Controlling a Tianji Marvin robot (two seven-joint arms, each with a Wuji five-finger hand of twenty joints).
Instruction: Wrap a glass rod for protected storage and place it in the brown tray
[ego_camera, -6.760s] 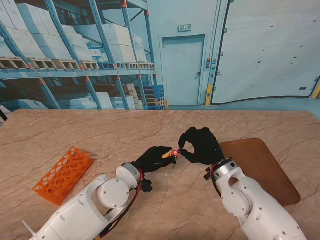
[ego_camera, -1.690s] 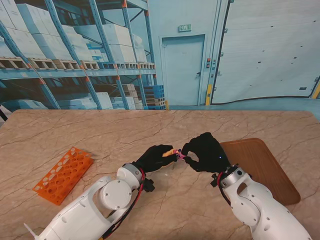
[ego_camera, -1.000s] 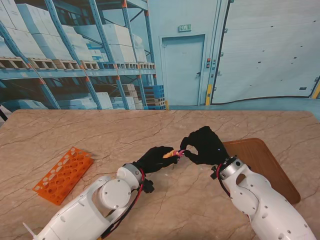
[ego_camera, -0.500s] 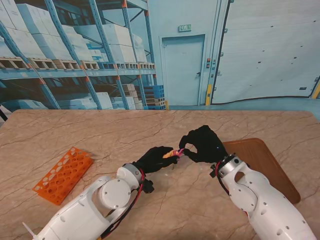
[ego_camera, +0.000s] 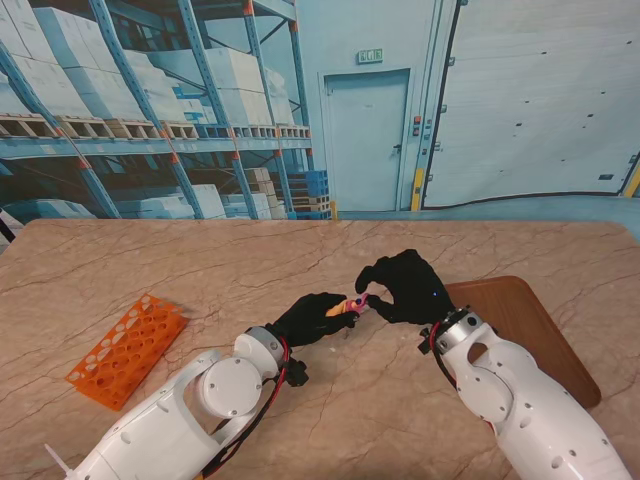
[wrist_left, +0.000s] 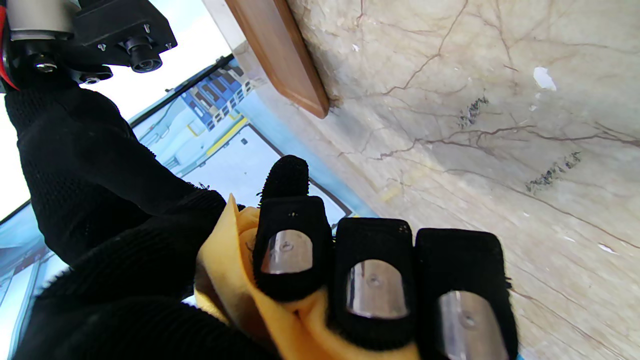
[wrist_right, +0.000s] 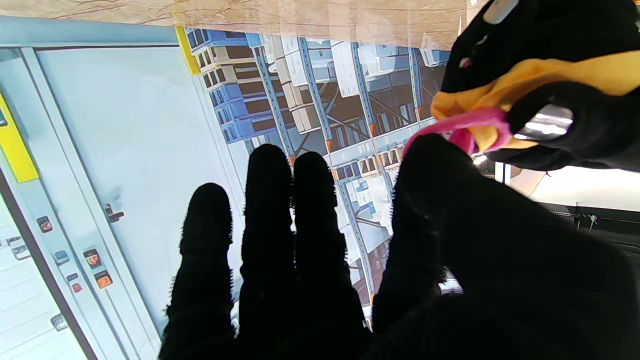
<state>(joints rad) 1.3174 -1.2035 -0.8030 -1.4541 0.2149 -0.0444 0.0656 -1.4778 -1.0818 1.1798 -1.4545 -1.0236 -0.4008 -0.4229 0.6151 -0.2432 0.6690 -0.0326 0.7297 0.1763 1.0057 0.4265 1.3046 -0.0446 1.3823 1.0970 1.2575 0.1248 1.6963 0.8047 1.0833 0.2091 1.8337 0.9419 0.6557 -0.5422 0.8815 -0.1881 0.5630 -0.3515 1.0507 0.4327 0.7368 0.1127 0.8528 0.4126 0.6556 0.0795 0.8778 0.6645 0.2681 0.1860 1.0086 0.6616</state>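
A bundle of yellow cloth (ego_camera: 338, 308) is being clasped in the left hand (ego_camera: 312, 318) over the middle of the table (ego_camera: 200, 270), raised off the marble. In the left wrist view, 3 gloved fingers (wrist_left: 374, 280) are being curled tightly across the cloth (wrist_left: 235, 280), with a 4th fingertip pressed behind it. The glass rod itself is not being shown anywhere; it is possibly being hidden inside the folds.

A pink band (ego_camera: 356, 302) is being pinched by the right hand (ego_camera: 404, 288) at the end of the bundle. In the right wrist view, the band (wrist_right: 462, 127) is being gripped between thumb and forefinger where it is looped around the cloth tip (wrist_right: 505, 85), while the other 3 fingers (wrist_right: 270, 210) are being held out nearly straight and close together, touching nothing. The 2 hands are being kept almost touching at the bundle.

The brown tray (ego_camera: 530, 335) is lying near the right edge of the table, just beside the right wrist, and is carrying nothing visible. An orange rack (ego_camera: 127, 350) is lying near the left edge, well apart from both hands.
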